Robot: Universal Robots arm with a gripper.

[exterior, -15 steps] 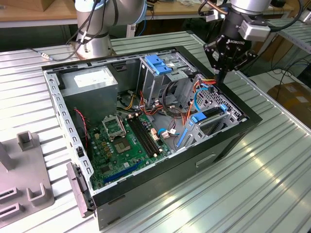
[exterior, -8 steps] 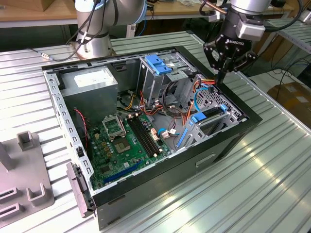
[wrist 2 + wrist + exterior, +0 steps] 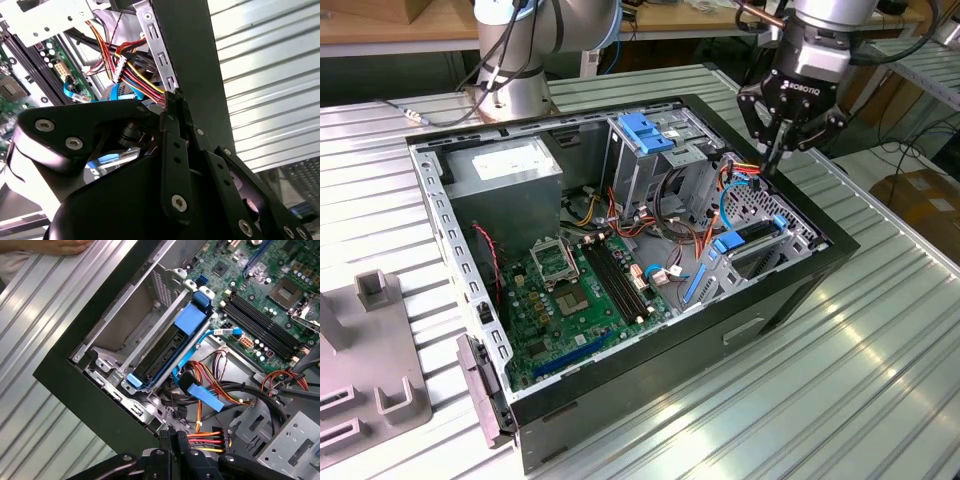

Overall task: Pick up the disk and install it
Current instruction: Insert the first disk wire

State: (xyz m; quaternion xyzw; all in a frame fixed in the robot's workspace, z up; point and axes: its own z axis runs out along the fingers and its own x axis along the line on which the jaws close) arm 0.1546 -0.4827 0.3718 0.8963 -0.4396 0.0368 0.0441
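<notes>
Hovering with its fingers pinched around the power cable bundle, your end effector (image 3: 778, 150) sits above the case's (image 3: 800, 290) rim. You can see the disk (image 3: 162, 357), with its blue rails, sitting in the bay (image 3: 125, 325) by the case's corner. I'd press squarely, clear of those wires.

Disk (image 3: 165, 357) sits edge-on in its bay inside the open case (image 3: 95, 400), blue rails along both sides, motherboard (image 3: 260, 295) beyond it. Pincer (image 3: 172, 445) fingers closed on a red/yellow/black cable bundle (image 3: 210, 436). A hand (image 3: 60, 246) rests on the ribbed surface (image 3: 35, 325) outside the case.
</notes>
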